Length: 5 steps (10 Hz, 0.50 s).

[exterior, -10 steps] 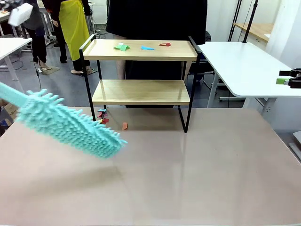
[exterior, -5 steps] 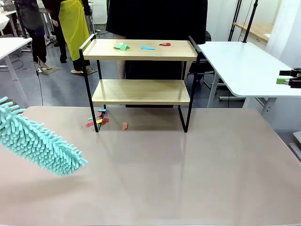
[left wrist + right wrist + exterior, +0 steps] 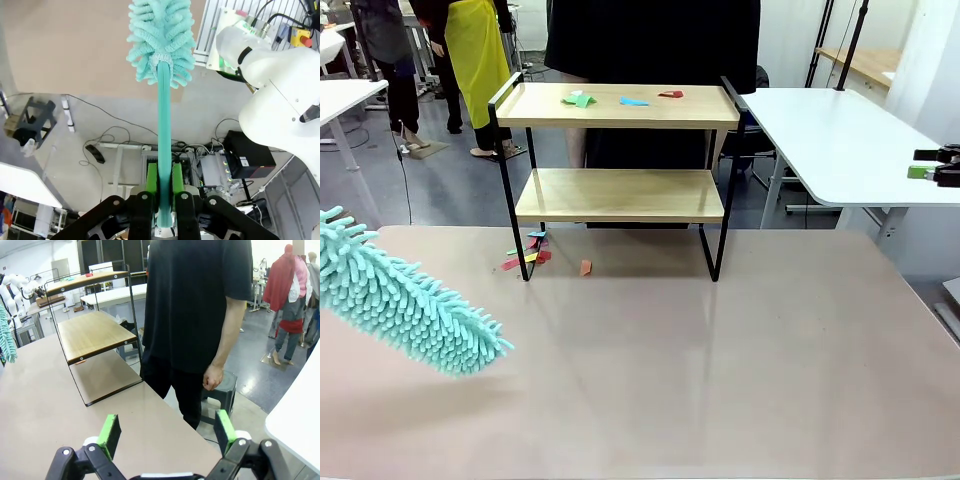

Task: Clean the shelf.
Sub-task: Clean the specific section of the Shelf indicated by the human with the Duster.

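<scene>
By the table's (image 3: pixel 740 380) left edge, the fluffy teal duster (image 3: pixel 405 305) slants over the tan surface with its tip pointing down and toward the middle. In the left wrist view, the left gripper (image 3: pixel 164 176) is clamped on the duster's flat teal handle, a green pad pressed to each side.

The shelf (image 3: pixel 620 195) stands well apart from the duster, at the table's far edge and slightly left of its middle. It is a small two-tier rack: two light wooden boards with raised rims on a thin black metal frame. A black rail rises above each short end of the top board. The frame stands upright, with its front legs on the tan surface.

On the top board, from left to right, lie a green paper scrap (image 3: pixel 579 99), a blue scrap (image 3: pixel 633 101) and a red scrap (image 3: pixel 671 95). The lower board looks bare. A small heap of coloured scraps (image 3: pixel 528 255) lies on the table around the shelf's front left leg. An orange scrap (image 3: pixel 585 267) lies just to the right of the heap. A person in black (image 3: pixel 650 40) stands behind the shelf at the far side.

In the right wrist view, the right gripper (image 3: pixel 167 430) has its fingers spread wide and holds nothing. The shelf is ahead of it and to the left, well apart.
</scene>
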### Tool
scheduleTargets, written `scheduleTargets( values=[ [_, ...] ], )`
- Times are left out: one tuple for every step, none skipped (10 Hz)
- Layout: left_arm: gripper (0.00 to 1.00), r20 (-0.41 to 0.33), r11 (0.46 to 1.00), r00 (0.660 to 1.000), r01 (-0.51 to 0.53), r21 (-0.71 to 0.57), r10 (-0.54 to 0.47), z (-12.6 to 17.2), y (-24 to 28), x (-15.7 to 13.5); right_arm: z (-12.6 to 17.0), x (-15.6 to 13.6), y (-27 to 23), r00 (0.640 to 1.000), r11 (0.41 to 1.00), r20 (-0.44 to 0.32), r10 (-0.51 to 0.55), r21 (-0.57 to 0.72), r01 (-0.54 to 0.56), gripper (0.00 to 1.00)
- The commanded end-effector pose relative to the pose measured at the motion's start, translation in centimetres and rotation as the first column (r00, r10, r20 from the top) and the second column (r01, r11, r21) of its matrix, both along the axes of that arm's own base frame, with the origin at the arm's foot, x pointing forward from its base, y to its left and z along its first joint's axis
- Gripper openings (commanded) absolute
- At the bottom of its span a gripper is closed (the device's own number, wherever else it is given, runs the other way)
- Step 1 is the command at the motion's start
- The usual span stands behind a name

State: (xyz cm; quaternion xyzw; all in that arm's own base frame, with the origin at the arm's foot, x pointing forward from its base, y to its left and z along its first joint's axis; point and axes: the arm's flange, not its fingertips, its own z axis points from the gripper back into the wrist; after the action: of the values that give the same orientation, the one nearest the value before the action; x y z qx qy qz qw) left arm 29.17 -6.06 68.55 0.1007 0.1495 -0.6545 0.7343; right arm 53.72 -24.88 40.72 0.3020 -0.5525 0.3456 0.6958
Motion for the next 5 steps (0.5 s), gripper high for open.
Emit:
scheduleTargets(
  values=[
    [0.14,0.006,1.0,1.0,-0.003,-0.015,0.003,0.22,0.03,-0.27,0.24,-0.05,0.15,1.0,1.0,0.003,0.001,-0.003,-0.001,1.0],
    [0.14,0.006,1.0,1.0,-0.003,-0.015,0.003,0.22,0.03,-0.27,0.24,-0.05,0.15,1.0,1.0,0.003,0.001,-0.003,-0.001,1.0],
    [0.14,0.006,1.0,1.0,-0.003,-0.015,0.003,0.22,0.03,-0.27,0.24,-0.05,0.15,1.0,1.0,0.003,0.001,-0.003,-0.001,1.0],
    [0.14,0.006,1.0,1.0,-0.003,-0.015,0.003,0.22,0.03,-0.27,0.24,-0.05,0.15,1.0,1.0,0.003,0.001,-0.003,-0.001,1.0],
    [0.14,0.006,1.0,1.0,-0.003,-0.015,0.003,0.22,0.03,-0.27,0.24,-0.05,0.15,1.0,1.0,0.003,0.001,-0.003,-0.001,1.0]
  ],
)
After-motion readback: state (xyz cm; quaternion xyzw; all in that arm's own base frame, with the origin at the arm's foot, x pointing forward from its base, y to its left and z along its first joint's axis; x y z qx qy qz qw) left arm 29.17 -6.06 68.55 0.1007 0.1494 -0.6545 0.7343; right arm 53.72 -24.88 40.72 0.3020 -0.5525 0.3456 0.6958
